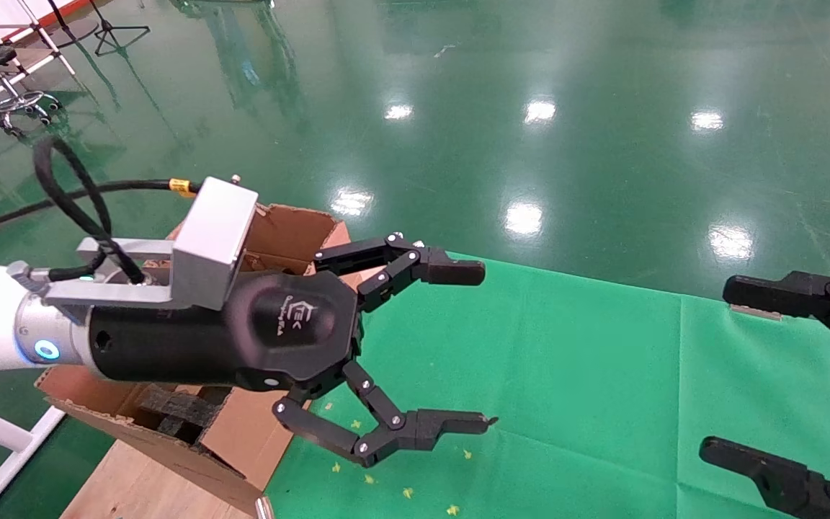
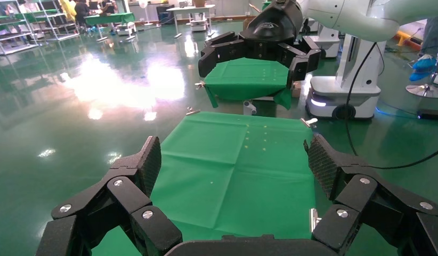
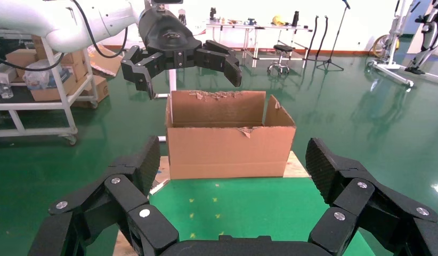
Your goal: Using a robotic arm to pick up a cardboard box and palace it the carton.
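The carton (image 1: pixel 271 238) sits at the green cloth's (image 1: pixel 566 375) left edge, directly beneath the left gripper (image 1: pixel 476 346), whose fingers are spread and empty. The right gripper (image 1: pixel 735 371) hovers over the cloth's right side, fingers also apart.

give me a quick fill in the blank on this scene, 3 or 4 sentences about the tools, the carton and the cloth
1. The left tool hangs with its fingers wide ____ and holds nothing.
2. The carton stands at the edge of a cloth whose colour is ____.
3. Inside the carton, the head view shows foam blocks of ____ colour.
4. The right tool is also open and holds ____.

Missing words: open; green; black; nothing
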Controlling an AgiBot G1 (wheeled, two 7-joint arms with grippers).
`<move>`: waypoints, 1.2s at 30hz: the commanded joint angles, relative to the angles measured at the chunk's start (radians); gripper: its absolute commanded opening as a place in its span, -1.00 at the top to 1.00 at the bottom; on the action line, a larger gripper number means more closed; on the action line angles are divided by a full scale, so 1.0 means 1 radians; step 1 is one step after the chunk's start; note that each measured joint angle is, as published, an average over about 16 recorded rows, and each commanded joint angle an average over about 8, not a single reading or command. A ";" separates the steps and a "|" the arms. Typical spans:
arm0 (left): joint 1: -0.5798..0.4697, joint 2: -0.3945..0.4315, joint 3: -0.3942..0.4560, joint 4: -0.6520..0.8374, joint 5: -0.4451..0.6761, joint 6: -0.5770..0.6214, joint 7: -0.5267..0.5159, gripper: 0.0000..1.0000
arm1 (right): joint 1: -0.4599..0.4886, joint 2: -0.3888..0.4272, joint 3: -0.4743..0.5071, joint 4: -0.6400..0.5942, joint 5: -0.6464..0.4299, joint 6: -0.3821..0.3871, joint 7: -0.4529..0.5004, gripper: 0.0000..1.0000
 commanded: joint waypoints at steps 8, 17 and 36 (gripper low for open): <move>-0.001 0.000 0.001 0.001 0.001 0.000 0.000 -1.00 | 0.000 0.000 0.000 0.000 0.000 0.000 0.000 -1.00; -0.001 0.000 0.001 0.001 0.001 0.000 0.000 -1.00 | 0.000 0.000 0.000 0.000 0.000 0.000 0.000 -1.00; -0.001 0.000 0.001 0.001 0.001 0.000 0.000 -1.00 | 0.000 0.000 0.000 0.000 0.000 0.000 0.000 -1.00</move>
